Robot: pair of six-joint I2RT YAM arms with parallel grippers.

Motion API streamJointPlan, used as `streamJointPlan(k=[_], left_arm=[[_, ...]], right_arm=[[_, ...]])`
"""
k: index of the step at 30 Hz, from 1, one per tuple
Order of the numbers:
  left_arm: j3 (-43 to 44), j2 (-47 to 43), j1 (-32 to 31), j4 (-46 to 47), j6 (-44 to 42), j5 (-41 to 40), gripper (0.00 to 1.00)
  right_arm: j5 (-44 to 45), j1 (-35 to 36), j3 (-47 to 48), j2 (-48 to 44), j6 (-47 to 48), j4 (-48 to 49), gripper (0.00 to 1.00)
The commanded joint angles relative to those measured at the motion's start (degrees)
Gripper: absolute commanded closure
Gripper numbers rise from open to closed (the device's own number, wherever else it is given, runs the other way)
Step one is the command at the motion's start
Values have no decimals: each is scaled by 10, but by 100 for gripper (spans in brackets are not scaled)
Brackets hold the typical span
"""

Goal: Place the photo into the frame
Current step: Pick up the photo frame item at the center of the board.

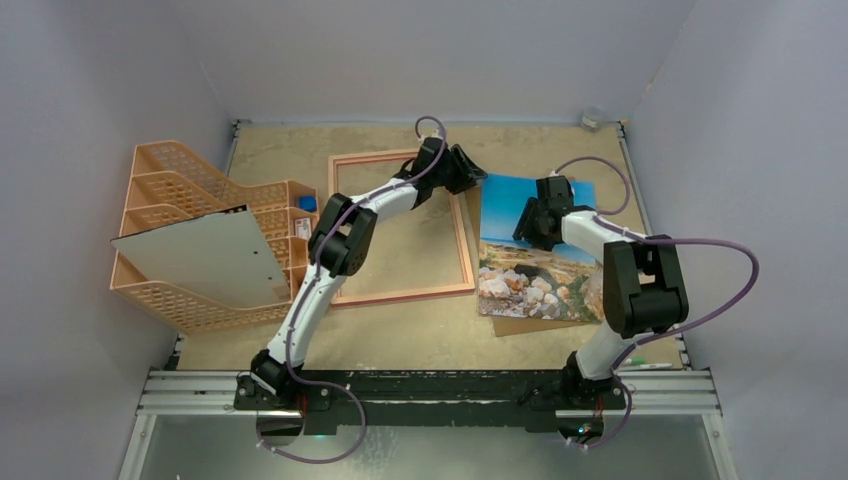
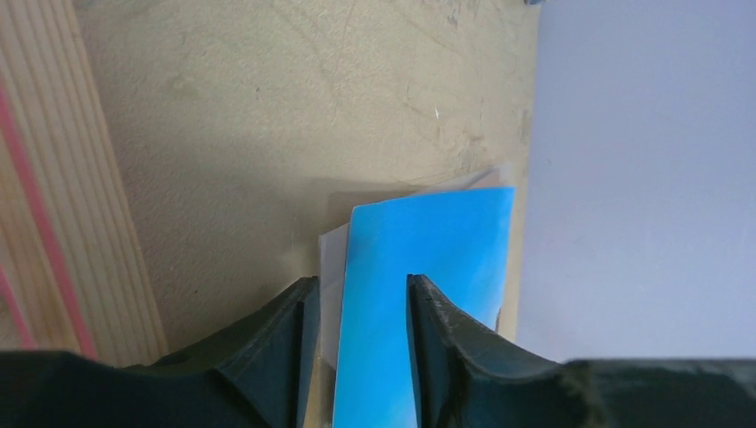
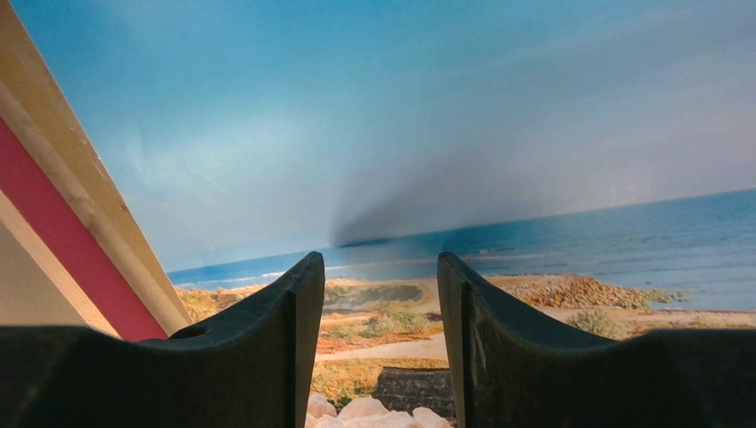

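The photo [image 1: 535,255], blue sky over a rocky coast, lies face up on the table to the right of the frame [image 1: 345,180], a thin pink-red rectangle lying flat. My left gripper [image 1: 473,172] is at the photo's far left corner. In the left wrist view it [image 2: 357,285] is open, with the photo's blue corner [image 2: 437,241] partly between the fingers and the frame's wood [image 2: 53,178] at the left. My right gripper [image 1: 532,228] is low over the photo's middle, open [image 3: 381,263], with the print [image 3: 446,134] filling its view and the frame's edge [image 3: 62,205] alongside.
A brown backing board [image 1: 520,325] pokes out under the photo's near edge. At the left stands an orange mesh organiser [image 1: 170,170] with a white board [image 1: 200,255] leaning across it. A pale sheet [image 2: 330,259] shows beneath the photo's corner. Grey walls enclose the table.
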State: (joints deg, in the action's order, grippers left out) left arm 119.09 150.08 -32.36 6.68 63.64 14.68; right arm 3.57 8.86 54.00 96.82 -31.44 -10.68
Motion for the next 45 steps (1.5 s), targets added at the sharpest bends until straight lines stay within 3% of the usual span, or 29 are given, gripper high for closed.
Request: streamJointPlan(k=[1, 7, 14, 19, 28, 45], left_arm=[[-25, 7, 2, -4, 11, 23, 62], [-58, -10, 5, 30, 10, 21, 83], [-83, -22, 6, 80, 10, 23, 100], [-103, -58, 5, 123, -18, 26, 100], [-89, -185, 5, 53, -143, -13, 100], [-73, -318, -1, 61, -206, 30, 100]], right_arm=[[-26, 2, -40, 64, -2, -42, 47], [-26, 1, -43, 66, -2, -38, 48], [-28, 1, -42, 67, -3, -37, 48], [-15, 1, -23, 40, -9, -52, 45], [38, 2, 61, -70, -27, -95, 37], [64, 1, 136, -217, -42, -96, 32]])
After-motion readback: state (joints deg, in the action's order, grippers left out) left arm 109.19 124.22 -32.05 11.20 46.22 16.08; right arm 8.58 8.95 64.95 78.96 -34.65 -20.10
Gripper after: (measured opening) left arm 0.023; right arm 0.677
